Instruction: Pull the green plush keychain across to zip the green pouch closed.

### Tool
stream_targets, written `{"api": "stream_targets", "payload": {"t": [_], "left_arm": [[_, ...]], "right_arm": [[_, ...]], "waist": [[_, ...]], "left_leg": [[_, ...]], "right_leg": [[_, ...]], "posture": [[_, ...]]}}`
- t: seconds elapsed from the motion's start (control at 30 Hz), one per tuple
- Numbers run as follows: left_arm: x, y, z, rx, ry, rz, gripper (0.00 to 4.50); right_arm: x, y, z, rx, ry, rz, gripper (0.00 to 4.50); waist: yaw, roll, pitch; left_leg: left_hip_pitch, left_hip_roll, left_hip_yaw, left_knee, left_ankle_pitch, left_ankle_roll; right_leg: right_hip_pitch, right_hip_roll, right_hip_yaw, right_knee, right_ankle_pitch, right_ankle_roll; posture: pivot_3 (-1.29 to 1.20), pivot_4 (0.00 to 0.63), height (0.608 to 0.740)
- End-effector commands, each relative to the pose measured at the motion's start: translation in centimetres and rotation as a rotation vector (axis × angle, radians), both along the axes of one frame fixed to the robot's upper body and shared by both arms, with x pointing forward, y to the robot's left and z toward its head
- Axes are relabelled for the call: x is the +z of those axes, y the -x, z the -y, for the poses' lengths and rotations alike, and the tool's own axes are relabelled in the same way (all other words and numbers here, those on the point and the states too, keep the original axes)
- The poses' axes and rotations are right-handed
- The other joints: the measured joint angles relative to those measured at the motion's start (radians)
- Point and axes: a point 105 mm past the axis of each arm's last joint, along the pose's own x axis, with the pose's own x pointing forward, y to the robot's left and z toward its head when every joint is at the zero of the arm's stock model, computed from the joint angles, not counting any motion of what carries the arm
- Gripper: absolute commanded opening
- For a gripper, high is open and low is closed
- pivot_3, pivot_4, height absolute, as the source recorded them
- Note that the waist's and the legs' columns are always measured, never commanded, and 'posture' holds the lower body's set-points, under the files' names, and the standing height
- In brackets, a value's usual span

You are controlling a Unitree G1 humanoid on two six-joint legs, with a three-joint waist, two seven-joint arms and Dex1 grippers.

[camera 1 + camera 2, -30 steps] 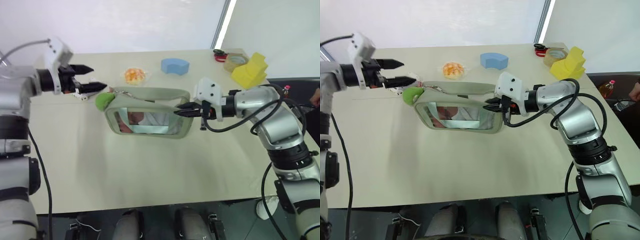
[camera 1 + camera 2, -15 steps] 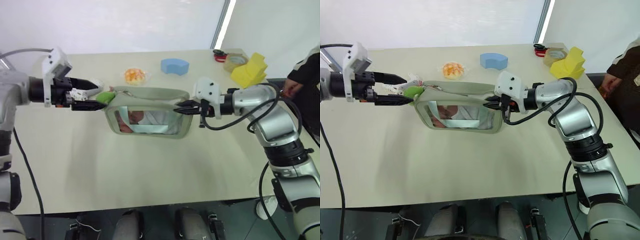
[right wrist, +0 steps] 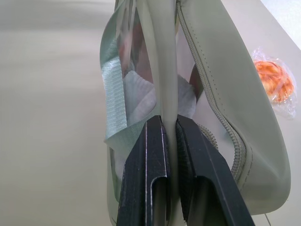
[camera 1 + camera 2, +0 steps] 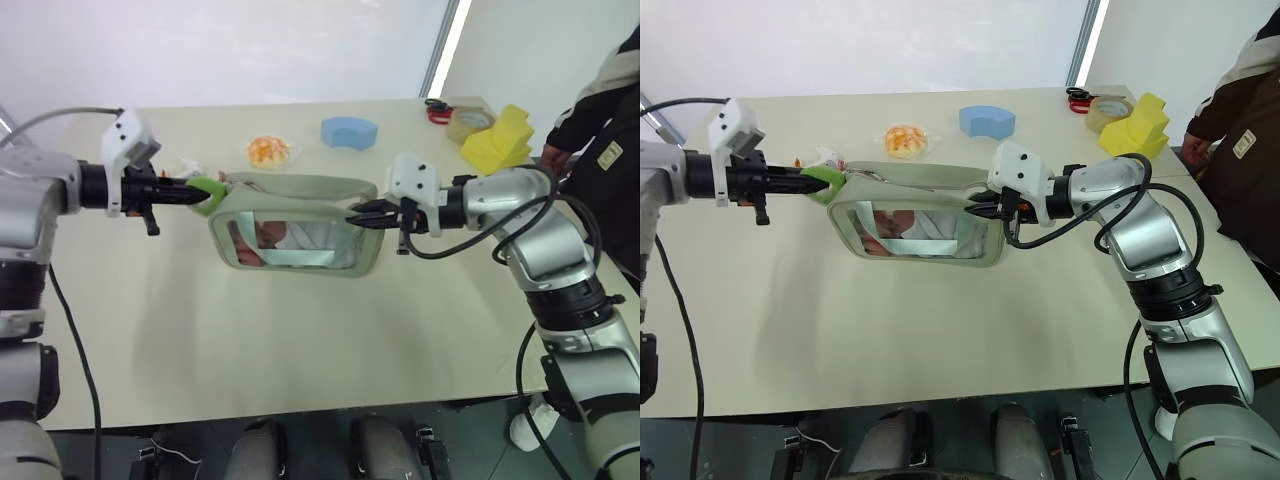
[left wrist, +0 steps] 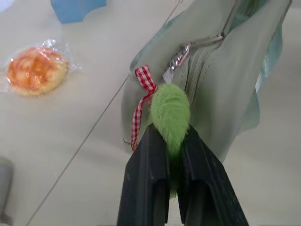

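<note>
Left wrist view: left gripper (image 5: 174, 155) pinches the soft, squashy lime-green plush keychain (image 5: 170, 113); right gripper (image 3: 169, 141) clamps the floppy sage-green fabric pouch (image 4: 300, 225) by its edge.

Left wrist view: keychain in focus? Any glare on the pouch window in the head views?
Left wrist view: green plush keychain sharp between the left gripper fingers; orange wrapped item behind is softer. Left eye view: green pouch window shows mild reflections, contents readable.
</note>
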Motion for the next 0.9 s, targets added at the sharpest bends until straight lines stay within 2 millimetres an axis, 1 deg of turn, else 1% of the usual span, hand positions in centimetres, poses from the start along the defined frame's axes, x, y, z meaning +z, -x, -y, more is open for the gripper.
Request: {"api": "stream_targets", "payload": {"t": [0.03, 0.1, 0.13, 0.2, 0.27, 0.33, 0.43, 0.47, 0.5, 0.53, 0.57, 0.67, 0.7, 0.73, 0.83, 0.9], "left_arm": [[3.0, 0.2, 1.9, -0.076, -0.020, 0.109, 0.08], [3.5, 0.2, 4.1, -0.144, -0.016, 0.135, 0.08], [3.5, 0.2, 4.8, -0.166, -0.019, 0.141, 0.08], [2.6, 0.3, 6.0, -0.208, -0.057, 0.145, 0.08], [1.7, 0.4, 6.5, -0.235, -0.097, 0.144, 0.08], [0.8, 0.5, 6.5, -0.250, -0.143, 0.146, 0.08], [0.2, 0.1, 6.3, -0.240, -0.159, 0.149, 0.08], [0.2, -0.1, 6.2, -0.235, -0.158, 0.152, 0.57], [0.4, -0.1, 6.2, -0.237, -0.150, 0.151, 0.73], [0.6, -0.2, 6.3, -0.239, -0.146, 0.153, 1.01], [0.8, -0.2, 6.3, -0.240, -0.142, 0.157, 1.43], [2.3, -0.4, 6.0, -0.215, -0.123, 0.177, 3.08], [2.5, -0.3, 5.8, -0.215, -0.126, 0.174, 3.44], [2.7, -0.1, 5.5, -0.220, -0.145, 0.177, 3.95], [2.9, 0.5, 4.3, -0.200, -0.179, 0.167, 3.95], [2.4, 0.9, 3.3, -0.186, -0.184, 0.132, 3.95]], "right_arm": [[0.6, 0.0, -0.2, 0.008, -0.011, 0.027, 0.00], [0.6, -0.1, -0.2, 0.004, -0.012, 0.029, 0.00], [0.7, -0.1, -0.3, 0.003, -0.013, 0.031, 0.00], [0.7, -0.2, -0.5, 0.002, -0.015, 0.034, 0.00], [0.8, -0.2, -0.6, 0.003, -0.015, 0.035, 0.00], [0.8, -0.2, -0.6, 0.003, -0.015, 0.036, 0.00], [0.8, -0.3, -0.6, -0.002, -0.014, 0.034, 0.00], [0.8, -0.3, -0.6, -0.005, -0.014, 0.033, 0.00], [0.7, -0.3, -0.5, -0.006, -0.014, 0.032, 0.00], [0.7, -0.3, -0.5, -0.007, -0.015, 0.030, 0.00], [0.7, -0.2, -0.5, -0.007, -0.015, 0.028, 0.00], [0.6, -0.1, -0.5, -0.005, -0.013, 0.023, 0.00], [0.6, -0.2, -0.5, -0.004, -0.013, 0.023, 0.00], [0.6, -0.2, -0.4, -0.005, -0.012, 0.024, 0.00], [0.7, -0.2, -0.3, -0.007, -0.010, 0.028, 0.00], [0.7, -0.3, -0.3, -0.008, -0.011, 0.031, 0.00]], "waist": [[0.000, 0.000, 0.000], [0.001, 0.000, 0.000], [0.001, 0.000, 0.000], [0.000, 0.000, 0.000], [-0.002, 0.000, 0.000], [-0.004, 0.000, 0.000], [-0.001, 0.000, 0.000], [-0.001, 0.000, 0.000], [-0.001, 0.000, 0.000], [-0.001, 0.000, 0.000], [-0.001, 0.000, 0.000], [-0.001, 0.000, 0.000], [-0.001, 0.000, 0.000], [-0.002, 0.000, 0.000], [-0.004, 0.000, 0.000], [-0.003, 0.000, 0.000]], "left_leg": [[0.000, 0.000, 0.000, 0.000, 0.000, 0.000], [0.000, 0.000, 0.000, 0.000, 0.000, 0.000], [0.000, 0.000, 0.000, 0.000, 0.000, 0.000], [0.000, 0.000, 0.000, 0.000, 0.000, 0.000], [0.000, 0.000, 0.000, 0.000, 0.000, 0.000], [0.001, 0.000, 0.000, 0.000, 0.000, 0.000], [0.001, 0.000, 0.000, 0.000, 0.000, 0.000], [0.001, 0.000, 0.000, 0.000, 0.000, 0.000], [0.001, 0.000, 0.000, 0.000, 0.000, 0.000], [0.001, 0.000, 0.000, 0.000, 0.000, 0.000], [0.001, 0.000, 0.000, 0.000, 0.000, 0.000], [0.001, 0.000, 0.000, 0.000, 0.000, 0.000], [0.001, 0.000, 0.000, 0.000, 0.000, 0.000], [0.001, 0.000, 0.000, 0.000, 0.000, 0.000], [0.001, 0.000, 0.000, 0.000, 0.000, 0.000], [0.001, 0.000, -0.001, 0.000, 0.000, 0.000]], "right_leg": [[0.000, 0.000, 0.000, 0.000, 0.000, 0.000], [0.000, 0.000, 0.000, 0.000, 0.000, 0.000], [0.000, 0.000, 0.000, 0.000, 0.000, 0.000], [0.000, 0.000, 0.000, 0.000, 0.000, 0.000], [0.000, 0.000, 0.000, 0.000, 0.000, 0.000], [0.000, 0.000, 0.001, 0.000, 0.000, 0.000], [0.000, 0.000, 0.001, 0.000, 0.000, 0.000], [0.001, 0.000, 0.001, 0.000, 0.000, 0.000], [0.001, 0.000, 0.001, 0.000, 0.000, 0.000], [0.001, 0.000, 0.001, 0.000, 0.000, 0.000], [0.001, 0.000, 0.001, 0.000, 0.000, 0.000], [0.001, 0.000, 0.001, 0.000, 0.000, 0.000], [0.001, 0.000, 0.000, 0.000, 0.000, 0.000], [0.001, 0.000, 0.000, 0.000, 0.000, 0.000], [0.001, 0.000, 0.001, 0.000, 0.000, 0.000], [0.000, 0.001, 0.001, 0.000, 0.000, 0.000]], "posture": [[0.00, 0.150, 0.740], [0.00, 0.150, 0.740], [0.00, 0.150, 0.740], [0.00, 0.150, 0.740], [0.00, 0.150, 0.740], [0.00, 0.150, 0.740], [0.00, 0.150, 0.740], [0.00, 0.150, 0.740], [0.00, 0.150, 0.740], [0.00, 0.150, 0.740], [0.00, 0.150, 0.740], [0.00, 0.150, 0.740], [0.00, 0.150, 0.740], [0.00, 0.150, 0.740], [0.00, 0.150, 0.740], [0.00, 0.150, 0.740]]}}
